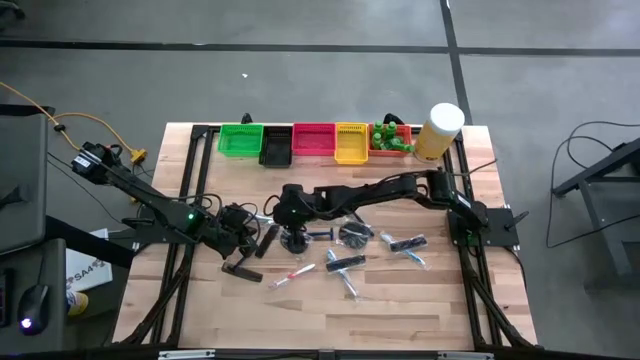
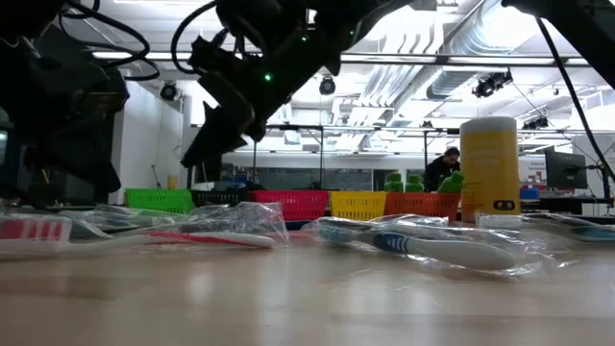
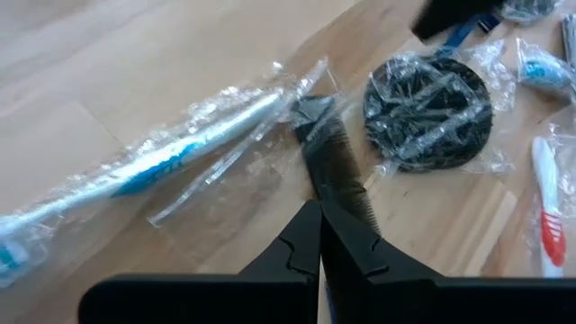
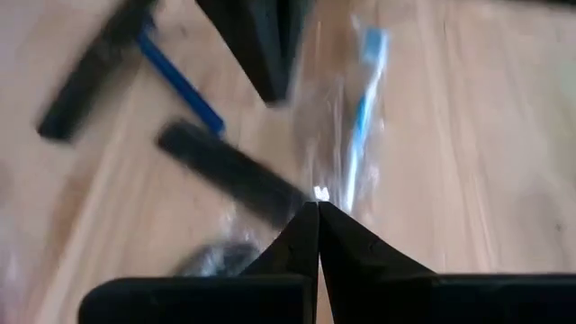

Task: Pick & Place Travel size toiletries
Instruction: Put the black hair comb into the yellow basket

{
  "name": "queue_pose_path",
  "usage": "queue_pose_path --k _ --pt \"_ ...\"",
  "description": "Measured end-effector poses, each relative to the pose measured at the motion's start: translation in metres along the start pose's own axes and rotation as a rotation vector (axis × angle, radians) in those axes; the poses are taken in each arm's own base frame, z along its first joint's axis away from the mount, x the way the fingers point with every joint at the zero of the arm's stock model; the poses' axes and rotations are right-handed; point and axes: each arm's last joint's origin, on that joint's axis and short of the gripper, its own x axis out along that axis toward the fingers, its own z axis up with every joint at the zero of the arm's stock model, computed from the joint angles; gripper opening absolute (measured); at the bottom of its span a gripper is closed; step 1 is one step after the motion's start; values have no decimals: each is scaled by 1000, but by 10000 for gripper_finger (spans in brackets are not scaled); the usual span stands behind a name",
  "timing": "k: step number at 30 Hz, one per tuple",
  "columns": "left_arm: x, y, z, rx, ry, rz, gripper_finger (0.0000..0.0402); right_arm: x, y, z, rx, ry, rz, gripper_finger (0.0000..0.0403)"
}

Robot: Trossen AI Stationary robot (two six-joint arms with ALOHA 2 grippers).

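Across the middle of the table (image 1: 400,320), most toiletries are lying loose and waiting: wrapped toothbrushes (image 1: 292,273), black combs (image 1: 345,262), a dark disc (image 1: 354,234). Only the green bottles (image 1: 390,139) are sitting sorted in the orange bin (image 1: 403,131) at the far edge; the green bin (image 1: 240,139), red bin (image 1: 313,140) and yellow bin (image 1: 350,142) are looking unfilled, so I judge the job barely begun. Both claws are hanging clenched and holding nothing: the left claw (image 3: 320,216) over a comb (image 3: 335,162), the right claw (image 4: 318,214) above a wrapped dark disc.

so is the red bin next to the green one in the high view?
No, a black bin sits between the green bin and the red bin.
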Motion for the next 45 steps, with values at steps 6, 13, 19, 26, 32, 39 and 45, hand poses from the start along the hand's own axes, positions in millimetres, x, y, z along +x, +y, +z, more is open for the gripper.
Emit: queue_pose_path --k 6,13,19,26,32,39,45 --pt "0 -5 1 -17 16 -56 5 -22 -7 -3 71 89 -60 2" --pt "-9 -18 9 73 72 -98 5 -33 -16 -15 130 14 -10 2" --pt "-7 -38 14 331 92 -108 5 -31 -36 -21 232 -28 45 2" --pt "15 -43 1 644 221 -5 5 -31 -44 -24 253 -13 36 2" --pt "19 -48 -1 704 273 -5 5 -32 -51 -28 266 14 31 2" --pt "19 -52 -4 710 339 -93 5 -32 -55 -30 272 18 27 2" --pt "18 -51 -6 732 385 -117 5 -32 -56 -28 268 3 26 2"
